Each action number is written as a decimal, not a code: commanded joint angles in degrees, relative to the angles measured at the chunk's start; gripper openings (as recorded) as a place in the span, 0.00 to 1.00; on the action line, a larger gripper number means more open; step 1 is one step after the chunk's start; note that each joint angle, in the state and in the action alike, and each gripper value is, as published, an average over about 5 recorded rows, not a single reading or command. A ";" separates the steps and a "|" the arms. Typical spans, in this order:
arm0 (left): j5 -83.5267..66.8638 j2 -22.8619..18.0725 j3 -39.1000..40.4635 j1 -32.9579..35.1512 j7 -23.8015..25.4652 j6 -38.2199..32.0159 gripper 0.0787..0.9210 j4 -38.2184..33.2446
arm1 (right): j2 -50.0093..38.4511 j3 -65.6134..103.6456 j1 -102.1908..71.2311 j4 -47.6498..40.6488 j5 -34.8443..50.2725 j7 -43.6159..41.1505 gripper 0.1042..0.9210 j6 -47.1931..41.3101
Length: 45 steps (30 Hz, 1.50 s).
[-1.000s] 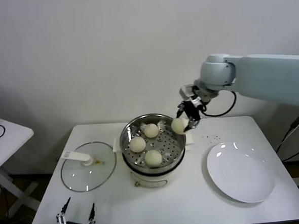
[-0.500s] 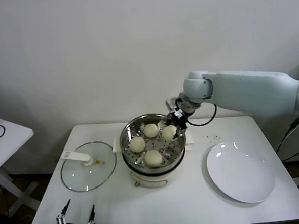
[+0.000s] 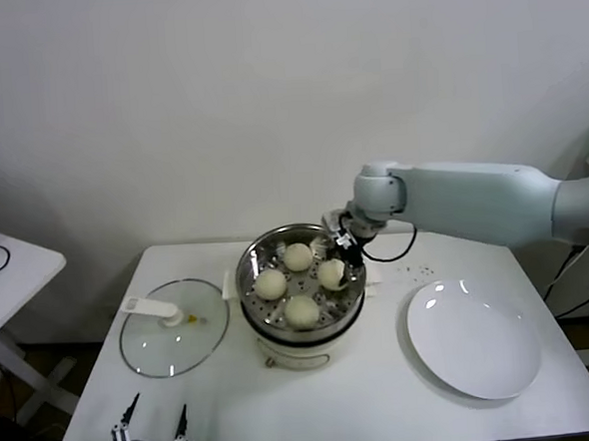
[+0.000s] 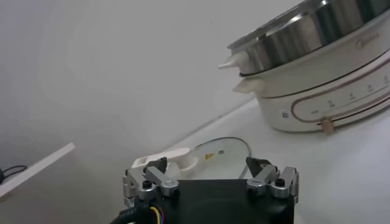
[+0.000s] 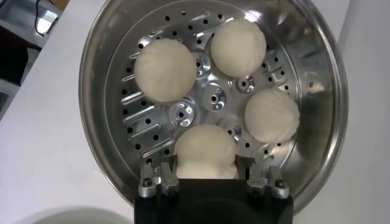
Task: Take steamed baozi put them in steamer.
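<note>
The steamer (image 3: 246,279) is a shiny perforated steel basket on a cream cooker base, mid-table. Several cream-white baozi lie on its floor. In the head view three sit free (image 3: 298,256) (image 3: 270,284) (image 3: 301,311). A further baozi (image 3: 332,273) rests on the floor at the right side, with my right gripper (image 3: 345,255) shut on it. In the right wrist view that baozi (image 5: 206,151) sits pinched between both fingers of the right gripper (image 5: 206,163), the others beyond it (image 5: 164,69). My left gripper (image 3: 149,429) waits open at the table's front left edge.
A glass lid with a white handle (image 3: 173,328) lies left of the steamer. A flat white plate (image 3: 474,339) lies on the right, with nothing on it. The left wrist view shows the cooker base (image 4: 317,91) and the lid (image 4: 213,149) past the left gripper (image 4: 207,164).
My right gripper carried the baozi from above the steamer's right rim down and left into the basket, where it now rests on the floor. The left arm stayed still.
</note>
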 commanded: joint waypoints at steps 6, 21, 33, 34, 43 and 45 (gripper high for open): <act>-0.08 -2.80 -0.90 -0.06 0.10 -0.07 0.88 0.13 | 0.30 0.80 -2.22 -1.60 -1.58 0.15 0.74 0.43; -0.95 -2.80 -0.65 -0.38 -0.72 0.22 0.88 -0.48 | -10.91 8.78 2.73 6.79 8.74 12.52 0.88 -1.37; -0.90 -2.80 0.16 -0.71 -0.77 0.55 0.88 -0.11 | -28.48 48.23 -35.84 23.17 8.20 34.79 0.88 1.56; -0.87 -2.80 0.18 -0.68 -0.77 0.51 0.88 -0.03 | -29.66 51.15 -39.82 24.51 8.16 35.76 0.88 2.05; -0.70 -2.80 0.38 -0.53 -0.91 0.20 0.88 0.56 | -34.32 82.35 -79.11 33.60 5.64 40.54 0.88 10.43; -0.66 -2.80 0.53 -0.50 -0.91 0.20 0.88 0.59 | -32.74 92.56 -90.54 35.33 4.88 40.47 0.88 12.50</act>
